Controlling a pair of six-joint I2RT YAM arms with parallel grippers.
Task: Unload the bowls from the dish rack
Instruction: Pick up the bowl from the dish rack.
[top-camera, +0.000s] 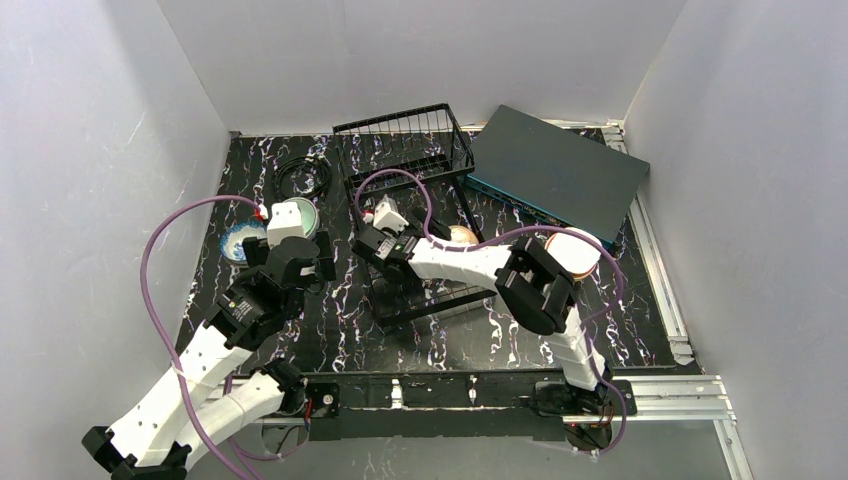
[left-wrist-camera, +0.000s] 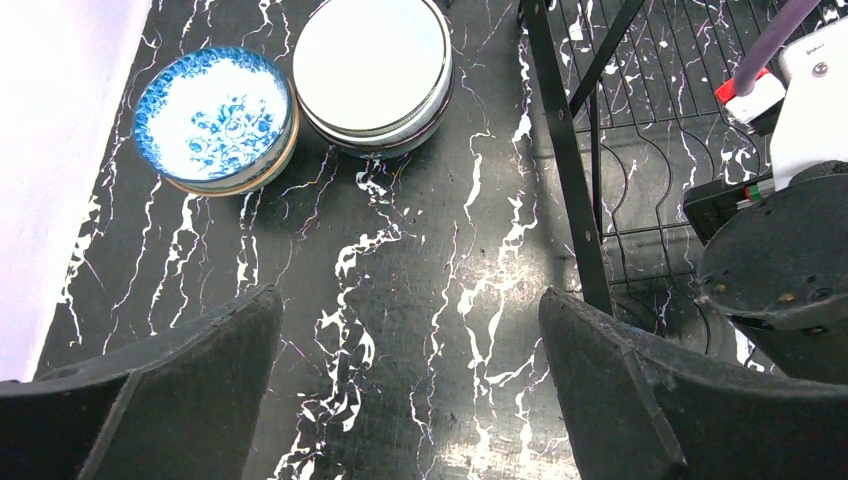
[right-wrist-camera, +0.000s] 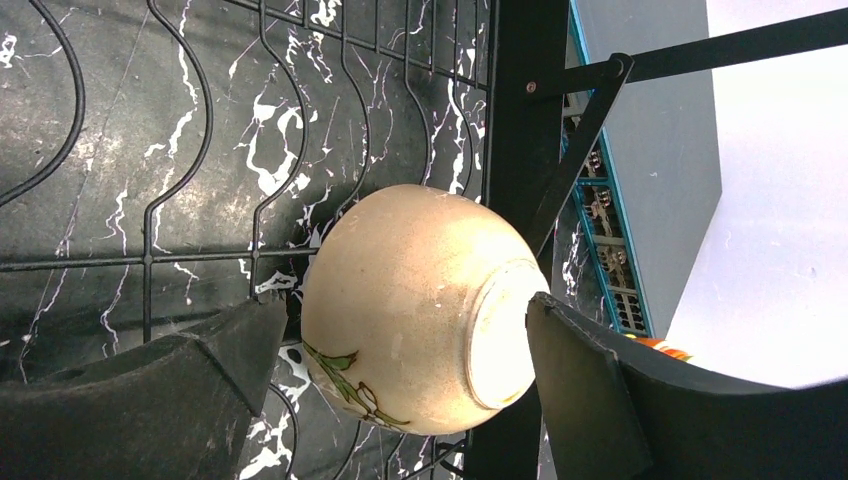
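The black wire dish rack (top-camera: 410, 190) stands mid-table. One beige bowl with a green leaf pattern (right-wrist-camera: 410, 310) lies on its side on the rack's wire floor (right-wrist-camera: 200, 150), foot turned to the right. My right gripper (right-wrist-camera: 405, 303) is open and straddles it, the right fingertip (right-wrist-camera: 560, 340) at the foot and the left fingertip (right-wrist-camera: 250, 340) just off the side. My left gripper (left-wrist-camera: 410, 300) is open over bare table. Beyond it a blue-and-white bowl (left-wrist-camera: 215, 115) and a pale bowl stack (left-wrist-camera: 372, 60) stand on the table.
A flat dark teal box (top-camera: 555, 175) lies at the back right, close behind the rack's edge bar (right-wrist-camera: 520, 120). A white and orange bowl stack (top-camera: 575, 255) sits right of my right arm. A coiled black cable (top-camera: 303, 172) lies back left. White walls enclose the table.
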